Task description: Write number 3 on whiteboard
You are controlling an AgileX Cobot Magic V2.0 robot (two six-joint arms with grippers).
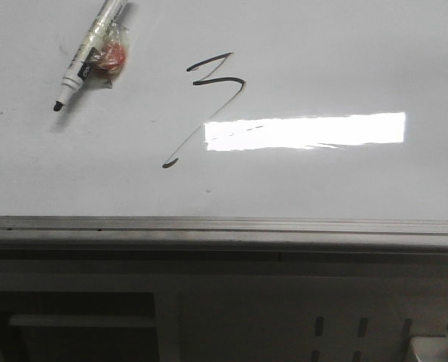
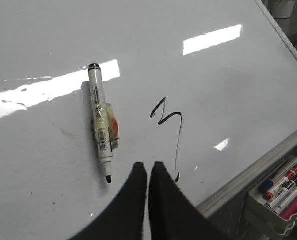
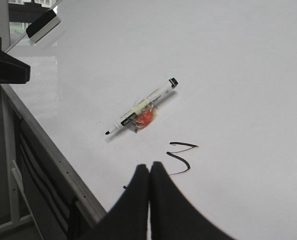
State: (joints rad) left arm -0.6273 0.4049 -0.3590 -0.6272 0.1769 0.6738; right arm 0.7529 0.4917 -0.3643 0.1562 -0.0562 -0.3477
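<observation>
With the number 3 point(image 1: 211, 94) drawn mid-board on the whiteboard point(image 1: 322, 45) and the uncapped marker point(image 1: 88, 54) lying loose to its far left, both the left gripper point(image 2: 148, 170) and right gripper point(image 3: 149, 172) are pinched closed and empty, so a low sweep could smear the ink or roll the marker.

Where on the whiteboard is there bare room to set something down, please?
Free: the whiteboard right of the number 3, and the strip between it and the grey edge strip. Crowded: the far left, where the uncapped marker lies.
</observation>
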